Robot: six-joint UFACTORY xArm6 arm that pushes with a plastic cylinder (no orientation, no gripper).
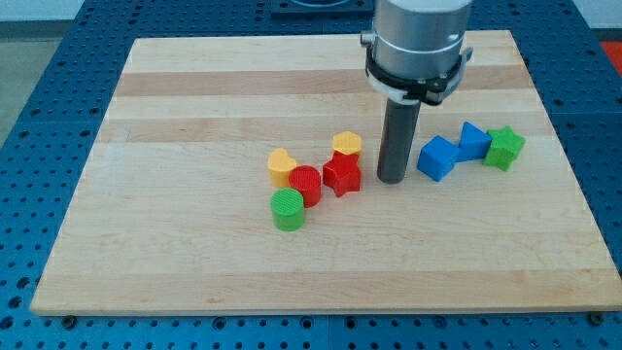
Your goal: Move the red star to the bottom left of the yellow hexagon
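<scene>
Red star (pixel 342 174): lies near the middle of the wooden worktop (pixel 194 262), directly below the yellow hexagon (pixel 347 144) and touching it. Its left edge meets a red cylinder (pixel 305 185). Above-left of that cylinder sits a yellow heart-shaped block (pixel 281 167); below-left of it, a green cylinder (pixel 288 209); these three stand close together, touching or nearly so.

Tip (pixel 393 180): the lower end of the dark rod rests on the worktop just to the view's right of the red star, a narrow gap between them. The arm carries no claw, so no open or closed state applies.

Right-hand group: a blue cube-like block (pixel 437 158) stands just right of the rod, followed by a second blue block (pixel 473 142) of unclear shape and a green star (pixel 504 148), forming a short row. A blue perforated table (pixel 39 117) surrounds the worktop.
</scene>
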